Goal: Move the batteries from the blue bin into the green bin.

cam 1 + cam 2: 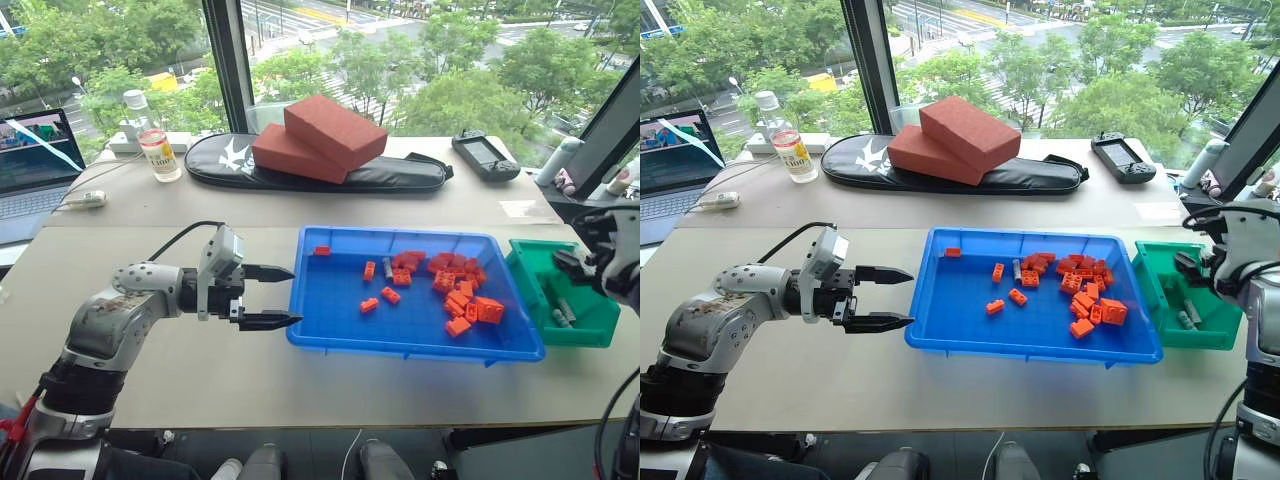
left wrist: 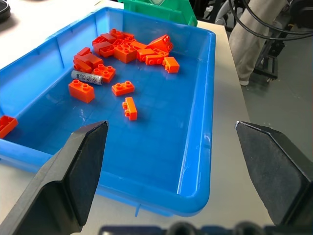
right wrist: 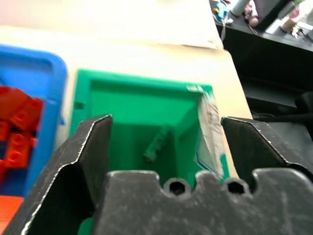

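1. Lying among orange-red plastic bricks (image 1: 462, 292) in the shallow blue plastic bin (image 1: 330, 330), one grey-silver metal battery (image 2: 86, 77) points across the tray's short side.
2. Two more grey cylinders (image 1: 560, 312) rest in the deep green plastic bin (image 1: 590, 330).
3. Both bins sit on a beige table (image 1: 150, 370) by windows.
4. Left gripper (image 1: 270, 296) gapes beside the tray; right gripper (image 3: 161, 142) stands wide, empty, over the green bin.

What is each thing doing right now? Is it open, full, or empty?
left gripper: open, empty, beside the blue bin
right gripper: open, empty, above the green bin
blue bin: holds orange bricks and one battery
green bin: holds batteries
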You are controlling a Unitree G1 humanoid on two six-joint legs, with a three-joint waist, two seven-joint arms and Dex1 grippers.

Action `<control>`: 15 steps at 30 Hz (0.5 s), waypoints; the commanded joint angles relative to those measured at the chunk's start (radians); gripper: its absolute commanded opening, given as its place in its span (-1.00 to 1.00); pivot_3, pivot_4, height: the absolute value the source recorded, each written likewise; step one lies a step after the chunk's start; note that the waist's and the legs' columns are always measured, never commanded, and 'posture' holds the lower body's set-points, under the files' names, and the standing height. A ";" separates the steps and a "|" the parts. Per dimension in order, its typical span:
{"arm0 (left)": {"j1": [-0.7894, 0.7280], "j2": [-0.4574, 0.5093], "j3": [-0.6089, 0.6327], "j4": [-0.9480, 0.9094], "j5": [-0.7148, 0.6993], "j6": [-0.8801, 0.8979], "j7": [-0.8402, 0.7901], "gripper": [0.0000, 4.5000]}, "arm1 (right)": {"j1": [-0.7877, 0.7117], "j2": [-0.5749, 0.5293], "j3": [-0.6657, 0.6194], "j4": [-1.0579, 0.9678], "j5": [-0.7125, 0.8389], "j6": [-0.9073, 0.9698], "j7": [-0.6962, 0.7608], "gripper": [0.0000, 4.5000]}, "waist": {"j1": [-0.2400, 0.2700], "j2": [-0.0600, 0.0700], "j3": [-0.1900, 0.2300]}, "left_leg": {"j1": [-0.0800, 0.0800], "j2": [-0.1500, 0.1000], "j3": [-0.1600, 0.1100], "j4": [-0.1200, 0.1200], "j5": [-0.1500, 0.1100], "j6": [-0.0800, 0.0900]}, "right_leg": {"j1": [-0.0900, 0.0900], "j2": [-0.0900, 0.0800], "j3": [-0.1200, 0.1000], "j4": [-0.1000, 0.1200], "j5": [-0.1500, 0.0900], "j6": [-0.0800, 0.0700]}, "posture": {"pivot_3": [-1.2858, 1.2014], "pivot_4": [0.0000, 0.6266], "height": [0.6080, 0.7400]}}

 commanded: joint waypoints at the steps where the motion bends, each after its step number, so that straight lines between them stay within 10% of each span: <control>1: -0.010 -0.002 0.009 -0.014 -0.003 -0.021 -0.003 1.00 | -0.083 0.043 0.190 -0.113 0.077 -0.048 0.102 0.80 | -0.001 0.000 0.000 | 0.000 0.000 0.000 0.000 0.000 0.000 | 0.000 0.000 0.000 0.000 0.000 0.000 | 0.03 -0.52 1.00; 15: 0.008 -0.002 0.020 -0.043 -0.008 -0.016 0.017 1.00 | -0.206 0.124 0.660 0.108 -0.017 -0.211 0.274 0.80 | 0.016 -0.001 0.000 | -0.003 -0.002 -0.002 0.000 0.000 0.000 | -0.001 -0.001 -0.002 -0.001 0.000 0.001 | 0.03 -0.52 1.00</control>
